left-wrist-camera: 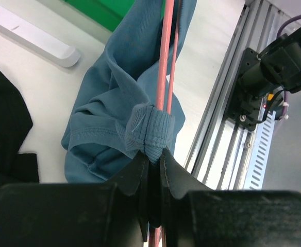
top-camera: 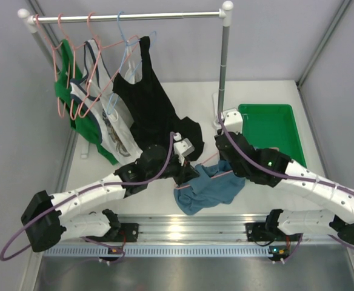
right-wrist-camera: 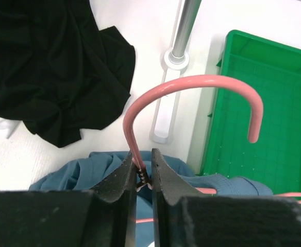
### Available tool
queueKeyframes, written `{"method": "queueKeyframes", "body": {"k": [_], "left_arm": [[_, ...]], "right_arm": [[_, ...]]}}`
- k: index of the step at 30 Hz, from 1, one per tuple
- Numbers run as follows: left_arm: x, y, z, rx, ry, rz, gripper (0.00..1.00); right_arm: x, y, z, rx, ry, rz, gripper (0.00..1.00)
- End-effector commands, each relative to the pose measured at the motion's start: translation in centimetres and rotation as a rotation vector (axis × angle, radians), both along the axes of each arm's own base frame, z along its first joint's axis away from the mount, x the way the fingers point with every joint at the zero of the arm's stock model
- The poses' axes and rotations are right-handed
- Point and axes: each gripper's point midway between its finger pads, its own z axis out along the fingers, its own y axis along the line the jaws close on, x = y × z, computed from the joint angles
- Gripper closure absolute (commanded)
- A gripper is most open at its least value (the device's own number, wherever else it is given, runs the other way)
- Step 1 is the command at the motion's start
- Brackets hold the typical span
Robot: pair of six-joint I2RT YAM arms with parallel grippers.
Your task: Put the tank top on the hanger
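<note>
No readable text, brand, number or sign anywhere.

High rear overview; two close wrist views, both on hanger (right-wrist-camera: 191, 81).
</note>
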Motion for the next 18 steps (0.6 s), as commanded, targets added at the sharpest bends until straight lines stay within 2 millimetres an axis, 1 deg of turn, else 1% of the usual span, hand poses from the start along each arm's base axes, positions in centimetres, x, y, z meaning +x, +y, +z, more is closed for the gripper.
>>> {"method": "queueKeyframes", "body": {"k": [1, 2, 3, 5, 6, 8, 9, 11, 12, 14, 15, 17, 18], "left_arm": [[1.3, -0.4, 2.8, -0.145, -0.038, 0.089, 1.0], [1.5, -0.2, 2.7, -0.148, -0.045, 0.105, 1.0], [1.5, -0.2, 3.1, -0.163, -0.056, 0.111, 1.0], [1.8, 0.1, 3.2, -0.17, -0.068, 0.134, 1.0], [1.8, 0.3, 3.2, -0.172, -0.071, 0.143, 1.0], [2.0, 0.5, 3.2, -0.183, -0.075, 0.161, 1.0], [2.2, 0.6, 3.3, -0.186, -0.078, 0.177, 1.0], [2.2, 0.9, 3.1, -0.189, -0.075, 0.192, 1.0], [2.6, 1.1, 3.1, -0.19, -0.079, 0.215, 1.0], [2.6, 1.5, 3.3, -0.202, -0.078, 0.237, 1.0], [2.9, 1.8, 3.4, -0.203, -0.076, 0.262, 1.0], [3.0, 2.3, 3.9, -0.204, -0.081, 0.285, 1.0], [3.1, 2.6, 4.2, -0.198, -0.08, 0.299, 1.0]], "right_arm": [[0.4, 0.7, 4.2, 0.102, -0.08, -0.013, 0.86], [0.5, 0.7, 4.3, 0.102, -0.08, -0.013, 0.83], [0.5, 0.8, 4.3, 0.099, -0.08, -0.012, 0.76], [0.6, 1.0, 4.2, 0.096, -0.076, -0.008, 0.68], [0.6, 1.1, 4.1, 0.095, -0.075, -0.006, 0.6], [0.6, 1.3, 3.9, 0.094, -0.067, 0.001, 0.51], [0.6, 1.4, 3.9, 0.094, -0.066, 0.003, 0.43], [0.5, 1.6, 3.9, 0.096, -0.062, 0.01, 0.37], [0.5, 1.6, 3.8, 0.096, -0.06, 0.013, 0.31], [0.3, 1.4, 4.2, 0.106, -0.06, 0.015, 0.25], [0.2, 1.3, 4.6, 0.12, -0.062, 0.018, 0.2], [-0.2, 0.9, 5.5, 0.145, -0.066, 0.027, 0.17], [-0.6, 0.8, 6.4, 0.162, -0.07, 0.043, 0.11]]}}
